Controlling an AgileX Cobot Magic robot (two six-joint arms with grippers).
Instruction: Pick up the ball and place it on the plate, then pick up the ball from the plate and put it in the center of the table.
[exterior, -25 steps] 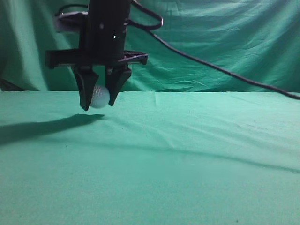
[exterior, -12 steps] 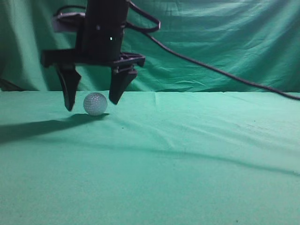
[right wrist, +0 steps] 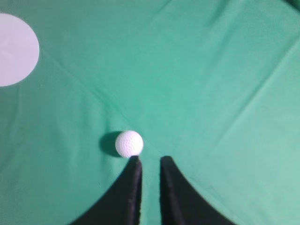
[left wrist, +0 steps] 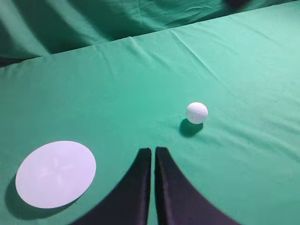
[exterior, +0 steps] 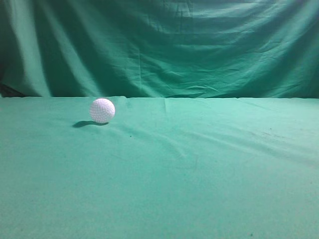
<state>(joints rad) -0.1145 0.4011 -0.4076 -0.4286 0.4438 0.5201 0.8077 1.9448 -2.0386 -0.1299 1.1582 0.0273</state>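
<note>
Resting on the table (exterior: 199,174), the ball (exterior: 102,110) looks white, dimpled.

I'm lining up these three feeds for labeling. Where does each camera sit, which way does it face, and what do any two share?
Exterior view: low, at table height, facing the curtain; ball on the table; no robot part shows.
Left wrist view: above, slanting down; left pincer nearly closed, ball ahead to its right, plate to its left.
Right wrist view: looking almost straight down; right pincer slightly parted, ball by its left fingertip.
Shared: the ball in all three; the plate in both wrist views.
</note>
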